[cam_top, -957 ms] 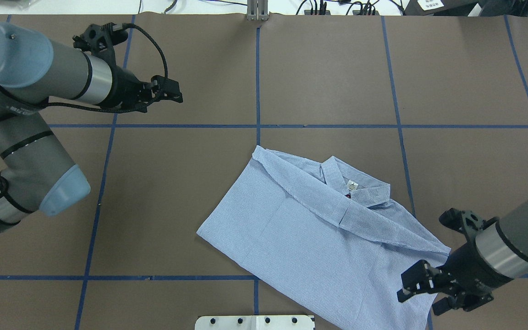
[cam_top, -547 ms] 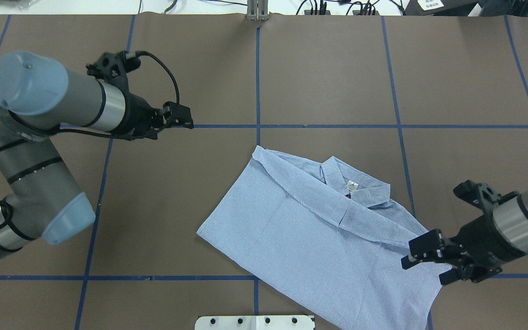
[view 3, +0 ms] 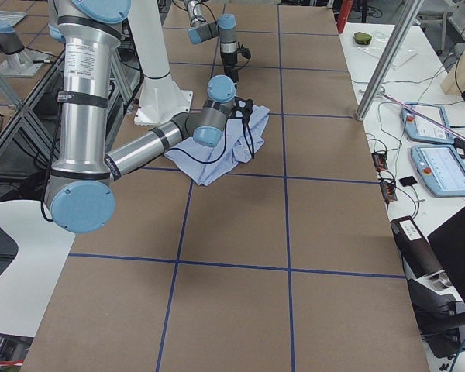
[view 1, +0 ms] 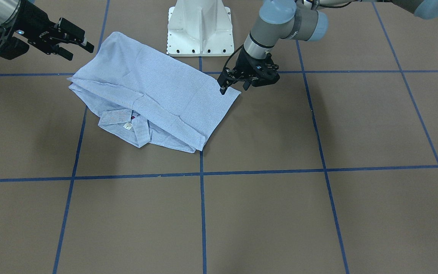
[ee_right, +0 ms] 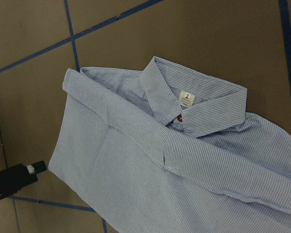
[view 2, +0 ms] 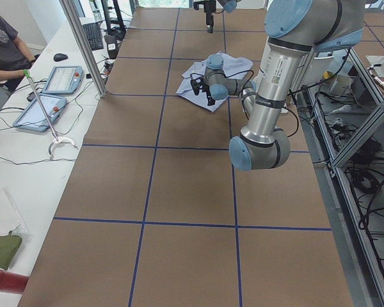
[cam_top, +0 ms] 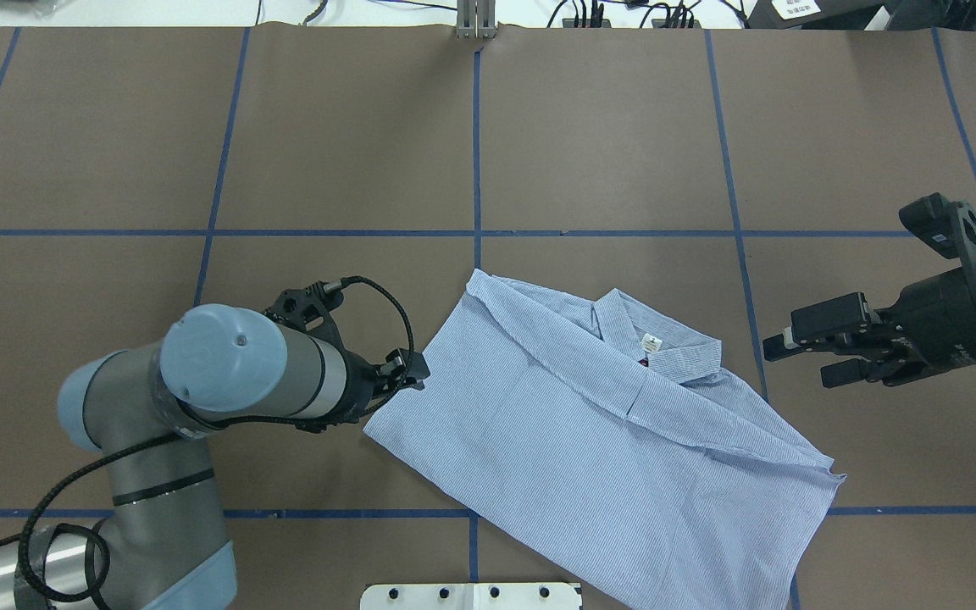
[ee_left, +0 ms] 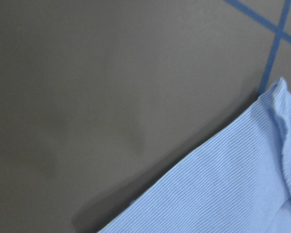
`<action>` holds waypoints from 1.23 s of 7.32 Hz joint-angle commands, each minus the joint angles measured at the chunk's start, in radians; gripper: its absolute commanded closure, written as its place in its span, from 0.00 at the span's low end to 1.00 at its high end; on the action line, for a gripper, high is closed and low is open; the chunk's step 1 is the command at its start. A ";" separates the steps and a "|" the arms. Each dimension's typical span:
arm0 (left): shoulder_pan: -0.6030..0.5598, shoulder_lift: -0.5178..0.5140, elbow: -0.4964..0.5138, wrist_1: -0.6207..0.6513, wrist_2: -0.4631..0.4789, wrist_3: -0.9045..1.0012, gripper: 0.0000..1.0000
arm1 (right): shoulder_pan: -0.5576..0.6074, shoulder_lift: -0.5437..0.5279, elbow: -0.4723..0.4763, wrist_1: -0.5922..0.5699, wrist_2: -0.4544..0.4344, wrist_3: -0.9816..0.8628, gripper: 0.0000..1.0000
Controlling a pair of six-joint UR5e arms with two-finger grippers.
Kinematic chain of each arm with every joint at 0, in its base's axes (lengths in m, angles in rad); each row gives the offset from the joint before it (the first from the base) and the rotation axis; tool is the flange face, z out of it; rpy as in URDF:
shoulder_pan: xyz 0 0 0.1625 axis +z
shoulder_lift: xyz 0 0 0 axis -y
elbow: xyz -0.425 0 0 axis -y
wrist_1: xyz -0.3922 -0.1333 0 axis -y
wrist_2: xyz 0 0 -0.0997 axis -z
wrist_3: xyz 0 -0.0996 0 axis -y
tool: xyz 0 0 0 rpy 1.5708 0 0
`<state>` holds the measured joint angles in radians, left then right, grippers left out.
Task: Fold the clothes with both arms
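Left hand, spread apart to pinch, has dropped to the left edge of the shirt lying half-folded on the tabletop; right hand, also apart, has backed clear.

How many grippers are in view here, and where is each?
2. The left gripper is at the striped shirt's left edge. The right gripper is over bare table beside the collar end, apart from it.
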<state>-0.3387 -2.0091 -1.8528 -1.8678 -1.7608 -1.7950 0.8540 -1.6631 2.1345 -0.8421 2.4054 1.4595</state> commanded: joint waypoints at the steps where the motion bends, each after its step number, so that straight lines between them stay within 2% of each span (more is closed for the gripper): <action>1: 0.041 -0.003 0.033 0.015 0.026 -0.039 0.07 | 0.007 0.017 -0.013 0.000 -0.002 -0.001 0.00; 8: 0.032 -0.007 0.040 0.055 0.052 -0.049 0.28 | 0.016 0.020 -0.019 0.000 0.000 -0.001 0.00; 9: 0.030 -0.007 0.040 0.056 0.052 -0.049 0.41 | 0.016 0.020 -0.021 0.000 -0.002 -0.001 0.00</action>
<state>-0.3078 -2.0150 -1.8132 -1.8132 -1.7085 -1.8431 0.8693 -1.6435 2.1157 -0.8421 2.4046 1.4588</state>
